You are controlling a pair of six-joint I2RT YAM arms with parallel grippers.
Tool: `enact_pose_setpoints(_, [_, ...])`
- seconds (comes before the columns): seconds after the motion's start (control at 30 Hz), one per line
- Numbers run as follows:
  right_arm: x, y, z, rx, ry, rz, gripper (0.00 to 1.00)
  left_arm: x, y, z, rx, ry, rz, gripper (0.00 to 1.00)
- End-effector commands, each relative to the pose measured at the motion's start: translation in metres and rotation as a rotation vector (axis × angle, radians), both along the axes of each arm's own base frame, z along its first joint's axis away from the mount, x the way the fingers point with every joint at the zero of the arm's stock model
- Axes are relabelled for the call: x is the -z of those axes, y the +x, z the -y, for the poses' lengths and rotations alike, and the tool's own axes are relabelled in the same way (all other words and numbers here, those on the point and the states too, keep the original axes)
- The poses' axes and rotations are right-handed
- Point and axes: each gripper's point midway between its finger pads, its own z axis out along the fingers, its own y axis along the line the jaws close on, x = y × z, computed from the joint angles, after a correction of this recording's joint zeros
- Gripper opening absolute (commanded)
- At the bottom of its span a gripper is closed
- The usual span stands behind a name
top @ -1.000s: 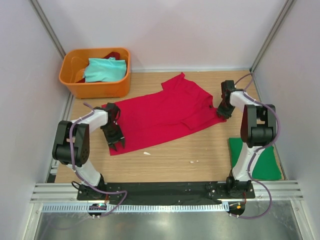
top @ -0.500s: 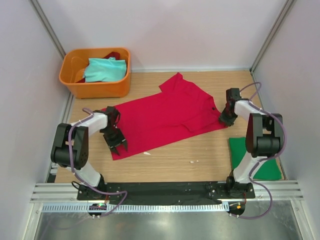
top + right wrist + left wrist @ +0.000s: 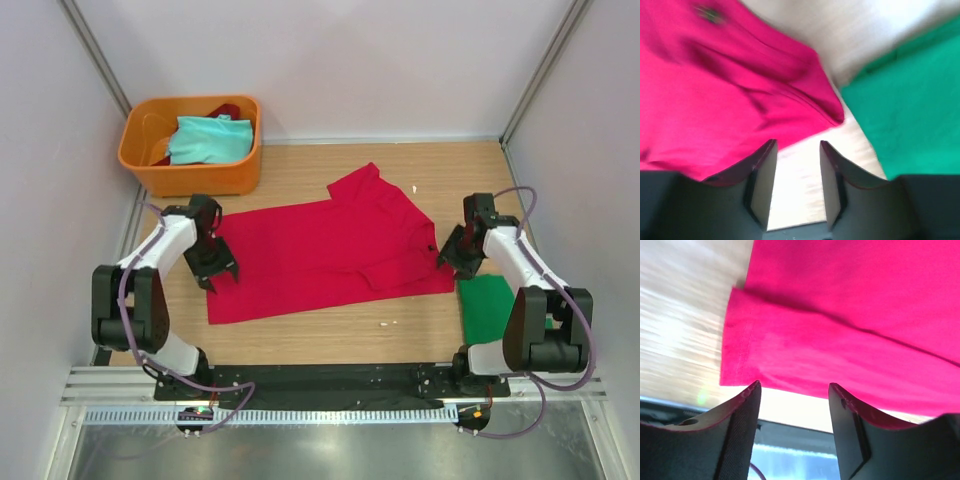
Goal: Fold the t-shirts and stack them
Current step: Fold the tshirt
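A red t-shirt (image 3: pixel 320 250) lies partly folded on the wooden table. My left gripper (image 3: pixel 218 275) is open and empty over the shirt's left edge. In the left wrist view the red cloth (image 3: pixel 850 315) lies just beyond my left gripper (image 3: pixel 795 390). My right gripper (image 3: pixel 447 260) is open and empty at the shirt's right edge. In the right wrist view the red shirt (image 3: pixel 715 75) lies left of my right gripper (image 3: pixel 797 147). A folded green t-shirt (image 3: pixel 492 308) lies at the near right, also in the right wrist view (image 3: pixel 910 100).
An orange basket (image 3: pixel 150 165) stands at the back left, holding a teal shirt (image 3: pixel 210 138) and something dark red. Grey walls close the sides and back. A black rail (image 3: pixel 320 378) runs along the near edge.
The red shirt has shifted nearer and turned squarer to the table. My left gripper moved back and left along its edge. My right gripper moved nearer, towards the green shirt.
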Motion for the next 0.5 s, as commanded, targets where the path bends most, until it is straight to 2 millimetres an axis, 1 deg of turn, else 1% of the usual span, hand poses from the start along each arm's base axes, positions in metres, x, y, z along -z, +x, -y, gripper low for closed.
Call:
enact_pose_setpoints(0.0, [-0.068,0.069,0.012,-0.054,-0.072,0.288,0.60,-0.051,0.030,-0.014,0.075,0.060,0.218,0.59])
enact_pose_setpoints(0.03, [-0.066,0.092,0.015,-0.061,-0.088,0.311,0.65,-0.060,0.044,-0.020,0.077,0.096,0.295,0.63])
enact_pose_setpoints(0.07, [-0.071,0.109,0.014,-0.078,-0.077,0.341,0.66,-0.065,0.051,-0.024,0.081,0.112,0.329,0.65])
enact_pose_setpoints(0.1, [-0.092,0.136,0.008,-0.112,-0.050,0.420,0.66,-0.072,0.062,-0.027,0.095,0.124,0.366,0.66])
enact_pose_setpoints(0.13, [-0.095,0.158,0.007,-0.119,-0.044,0.461,0.66,-0.075,0.074,-0.031,0.093,0.131,0.408,0.66])
enact_pose_setpoints(0.17, [-0.085,0.175,0.002,-0.127,-0.012,0.459,0.65,-0.071,0.081,-0.038,0.078,0.131,0.402,0.66])
enact_pose_setpoints(0.2, [-0.096,0.197,-0.002,-0.144,0.006,0.514,0.65,-0.074,0.090,-0.040,0.073,0.122,0.415,0.66])
enact_pose_setpoints(0.23, [-0.104,0.218,-0.007,-0.169,0.029,0.581,0.65,-0.071,0.095,-0.041,0.085,0.112,0.417,0.64])
enact_pose_setpoints(0.27, [-0.086,0.231,-0.011,-0.182,0.053,0.563,0.64,-0.071,0.106,-0.049,0.053,0.082,0.440,0.63])
enact_pose_setpoints(0.3, [-0.101,0.249,-0.022,-0.227,0.103,0.619,0.63,-0.064,0.111,-0.051,0.049,0.060,0.434,0.61])
enact_pose_setpoints(0.33, [-0.107,0.264,-0.027,-0.263,0.124,0.669,0.63,-0.063,0.122,-0.050,0.055,0.028,0.467,0.59])
enact_pose_setpoints(0.37, [-0.105,0.273,-0.036,-0.301,0.149,0.686,0.63,-0.060,0.127,-0.051,0.050,0.006,0.473,0.58])
enact_pose_setpoints(0.4, [-0.104,0.289,-0.044,-0.362,0.162,0.708,0.63,-0.055,0.132,-0.054,0.035,-0.025,0.470,0.56])
enact_pose_setpoints(0.47, [-0.101,0.303,-0.058,-0.423,0.194,0.723,0.62,-0.052,0.141,-0.059,0.026,-0.032,0.473,0.55])
